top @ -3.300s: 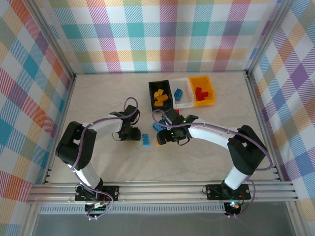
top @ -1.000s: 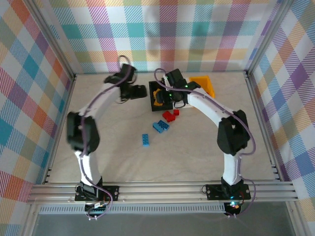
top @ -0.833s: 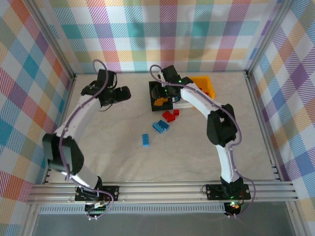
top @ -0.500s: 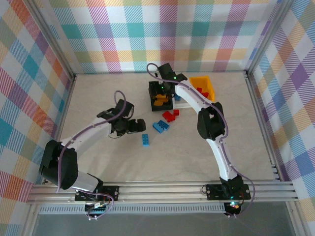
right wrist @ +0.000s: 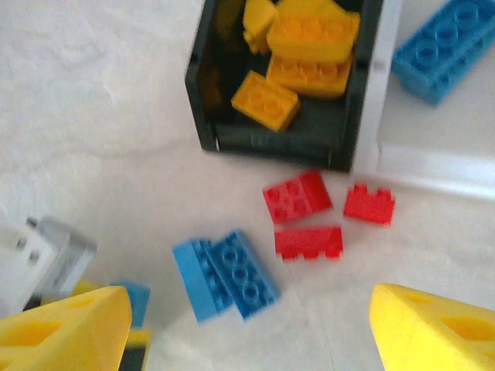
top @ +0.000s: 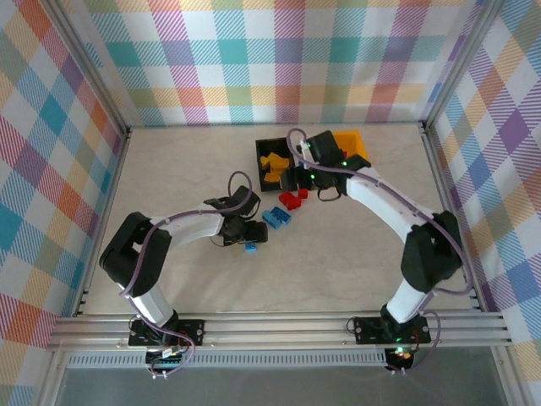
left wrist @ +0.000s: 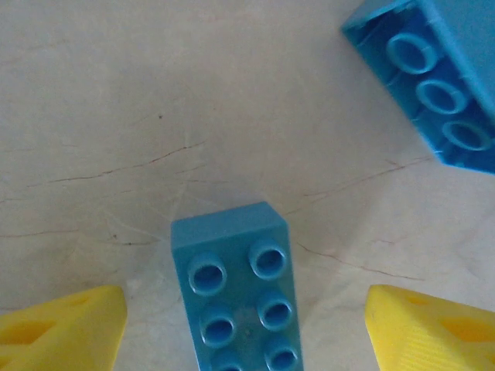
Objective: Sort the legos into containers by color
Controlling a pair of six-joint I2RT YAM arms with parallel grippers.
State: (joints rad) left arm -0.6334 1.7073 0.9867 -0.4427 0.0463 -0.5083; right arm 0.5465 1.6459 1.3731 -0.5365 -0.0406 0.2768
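Between my left fingers (left wrist: 69,328), spread wide and empty, a blue lego (left wrist: 236,294) lies on the tabletop (left wrist: 116,116), its long axis pointing straight ahead, its long sides facing them.

This is a robotics lab test cell. A pale, marble-patterned worktop (top: 338,262) is boxed in by aluminium frame rails (top: 279,328) and corner posts. Bright checked cloth walls (top: 279,59) close three sides. A cabled left arm (top: 182,227) and right arm (top: 389,203) are bolted to the front rail.
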